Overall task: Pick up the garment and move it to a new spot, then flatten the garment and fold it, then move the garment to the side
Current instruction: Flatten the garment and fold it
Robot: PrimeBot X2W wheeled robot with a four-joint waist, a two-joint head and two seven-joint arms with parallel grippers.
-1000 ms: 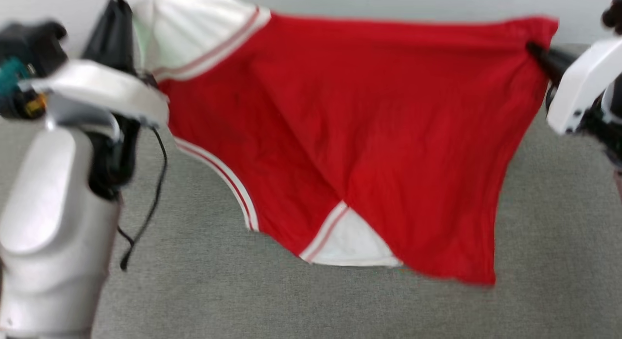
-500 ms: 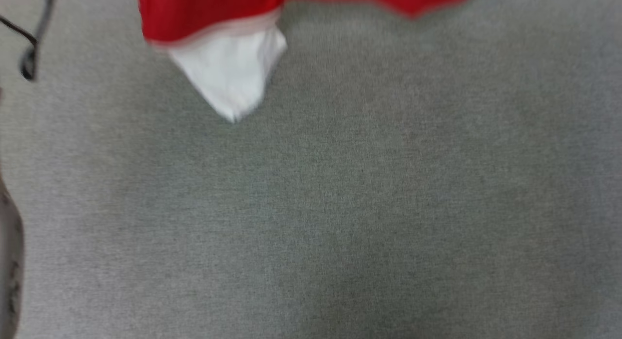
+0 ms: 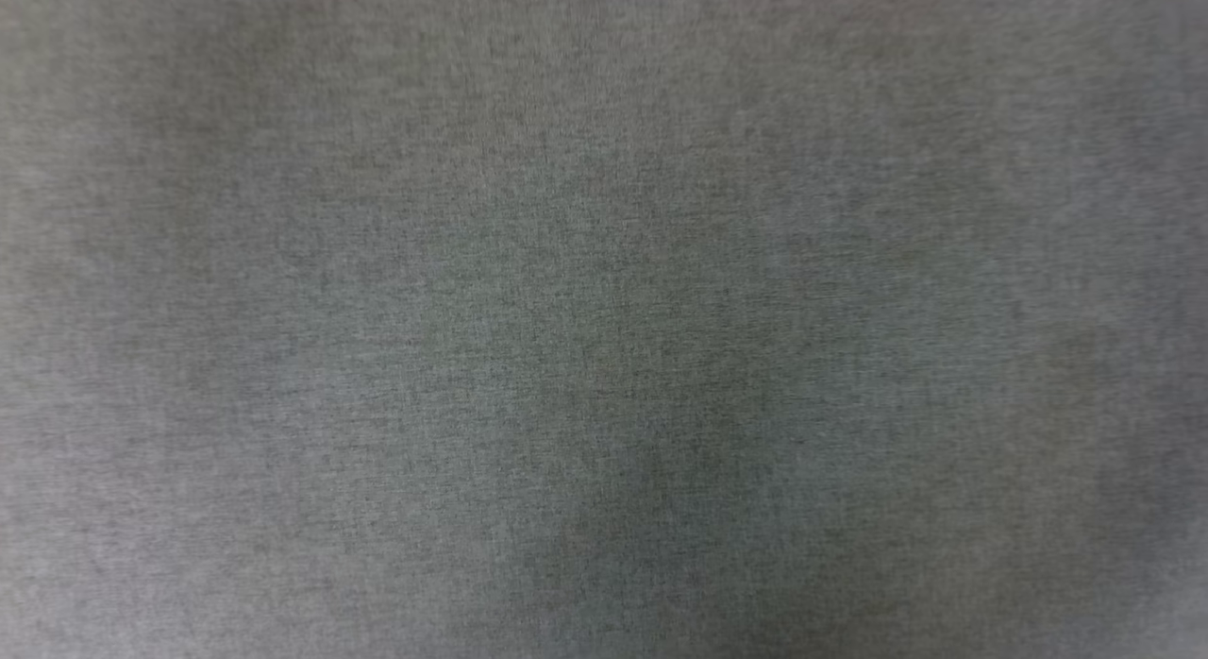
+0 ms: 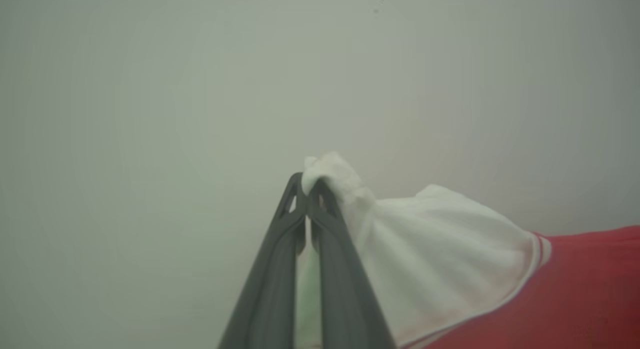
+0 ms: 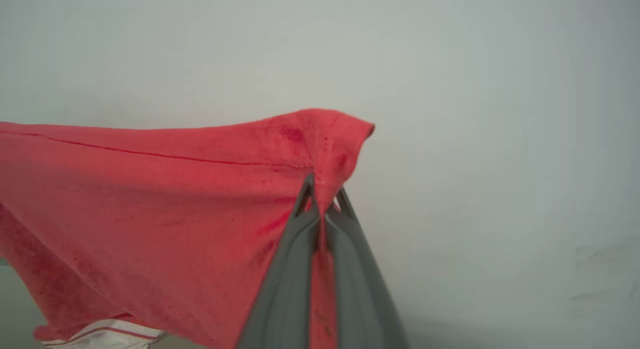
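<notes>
The garment [image 5: 150, 199] hangs in the air, stretched between my two grippers. My left gripper [image 4: 306, 186] is shut on a white sleeve tip [image 4: 430, 249], and the red body [image 4: 590, 289] runs off to the right past a thin striped edge. My right gripper [image 5: 322, 191] is shut on a red corner by the hem; the cloth droops left, with a white striped panel [image 5: 105, 334] at the bottom. The head view looks down at the grey fabric surface [image 3: 604, 319].
A plain pale wall [image 4: 150, 89] stands behind both grippers in the wrist views. The grey fabric surface below is bare where the head view looks.
The head camera has tilted down: the held-up garment and both arms have slid out of the top of its picture, leaving grey surface.
</notes>
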